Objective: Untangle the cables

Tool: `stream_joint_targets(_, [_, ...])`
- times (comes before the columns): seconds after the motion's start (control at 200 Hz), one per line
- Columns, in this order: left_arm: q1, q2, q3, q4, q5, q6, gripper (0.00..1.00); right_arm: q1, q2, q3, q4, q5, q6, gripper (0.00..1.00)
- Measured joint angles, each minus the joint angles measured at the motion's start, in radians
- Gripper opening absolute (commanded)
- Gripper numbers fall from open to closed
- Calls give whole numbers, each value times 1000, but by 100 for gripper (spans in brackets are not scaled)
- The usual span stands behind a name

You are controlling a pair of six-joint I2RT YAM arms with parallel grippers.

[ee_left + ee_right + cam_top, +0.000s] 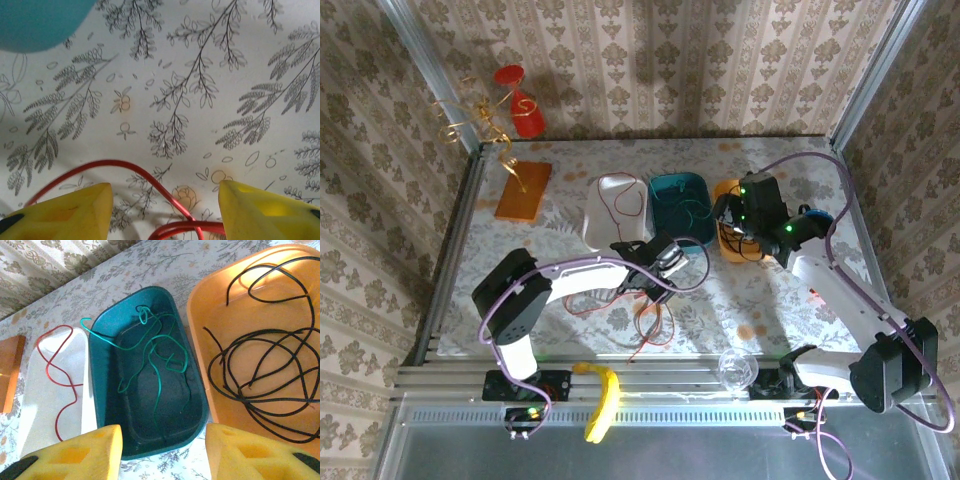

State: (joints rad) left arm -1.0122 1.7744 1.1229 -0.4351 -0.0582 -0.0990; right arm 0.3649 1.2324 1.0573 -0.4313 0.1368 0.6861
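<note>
Loose red cables (655, 320) lie looped on the patterned tabletop near the front. My left gripper (665, 262) hangs just over them, open. In the left wrist view one red cable (145, 177) runs across the cloth between its yellow fingers (70, 215), touching neither. Another red cable (55, 370) lies in the white tray (40, 405). A green cable (160, 355) is in the teal tray (100, 370), and black cable (260, 375) is coiled in the orange tray (210, 300). My right gripper (164, 450) hovers open and empty above the orange tray's left edge.
An orange board (523, 190) lies at the back left, with a red glass (525, 110) and gold ribbon on the wall behind it. A clear glass (735, 370) and a yellow banana-shaped thing (603, 400) sit on the front rail. The teal tray's corner (40, 22) is ahead of the left gripper.
</note>
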Motion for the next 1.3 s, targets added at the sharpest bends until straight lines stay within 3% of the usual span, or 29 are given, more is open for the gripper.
stream_joint_targets(0.185, [33, 45, 41, -37, 12, -18, 58, -7, -13, 0, -2, 0, 0, 49])
stream_joint_targets(0.275, [73, 63, 49, -40, 60, -24, 51, -7, -14, 0, -3, 0, 3, 49])
stream_joint_targets(0.49, [96, 92, 59, -59, 142, 27, 0, -11, -16, -3, -6, 0, 10, 49])
stream_joint_targets(0.7, [64, 64, 67, -49, 108, 68, 0, -19, -16, -7, -7, 0, 22, 49])
stream_joint_targets(1.04, [63, -368, -24, 132, 61, 138, 0, -21, -16, -6, -6, 0, 21, 49])
stream_joint_targets(1.3, [119, -433, 0, 148, 64, 121, 0, -21, -16, -6, -6, 0, 21, 50])
